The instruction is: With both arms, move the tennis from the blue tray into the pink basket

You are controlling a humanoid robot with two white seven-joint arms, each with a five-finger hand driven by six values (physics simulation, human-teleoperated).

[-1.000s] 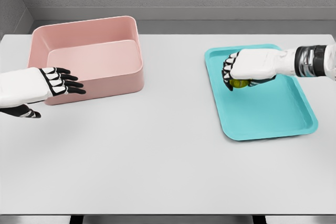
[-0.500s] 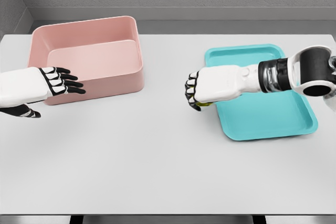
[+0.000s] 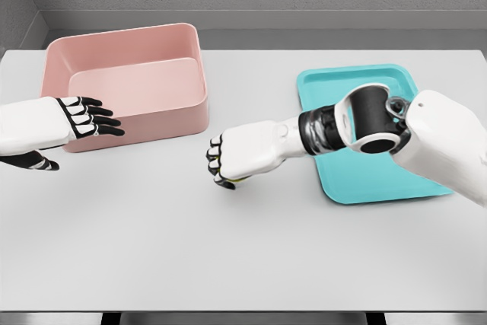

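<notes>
Right hand [image 3: 228, 159] curled tight round the ball [image 3: 237, 181], only a yellow sliver showing beneath; left hand [image 3: 85, 118] open beside the basket [image 3: 152, 116], well apart; risk: ball dropped at handover through slack grip.

- The basket [image 3: 129, 81] is coloured pink.
- The tray [image 3: 380, 180] is coloured turquoise-blue.
- The table [image 3: 228, 249] is rendered light grey.
- Both hands [image 3: 236, 156] [image 3: 80, 118] are rendered white with black fingers.
</notes>
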